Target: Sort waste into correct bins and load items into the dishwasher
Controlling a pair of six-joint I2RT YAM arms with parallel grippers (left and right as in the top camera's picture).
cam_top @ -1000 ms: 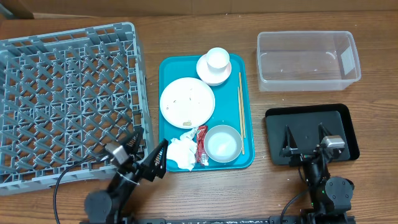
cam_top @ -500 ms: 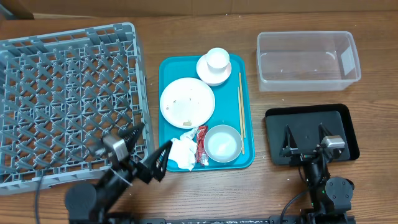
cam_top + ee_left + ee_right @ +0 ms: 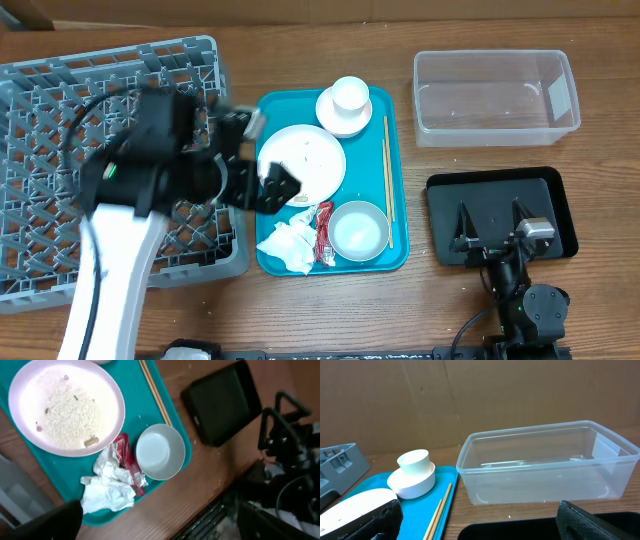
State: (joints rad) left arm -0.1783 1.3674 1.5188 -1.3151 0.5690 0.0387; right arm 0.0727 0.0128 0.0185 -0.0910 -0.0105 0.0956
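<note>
The dish rack (image 3: 110,150) on the left held no dishes, so the job looked barely begun. The left gripper (image 3: 263,157) hovered spread wide and empty at the left edge of the teal tray (image 3: 398,250). On that tray lay the crumbed plate (image 3: 305,160), napkin (image 3: 288,247), red wrapper (image 3: 323,232), bowl (image 3: 358,230), cup (image 3: 349,95) and chopsticks (image 3: 388,180). The clear tub (image 3: 495,132) and black tray (image 3: 500,195) were bare. The right gripper (image 3: 490,230) sat open over the black tray, holding nothing.

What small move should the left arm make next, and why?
Probably lower the open left gripper toward the crumpled napkin. The gripper hangs over the teal tray holding nothing. The napkin lies loose at the tray's near corner, beside the red wrapper, with nothing on top of it.
</note>
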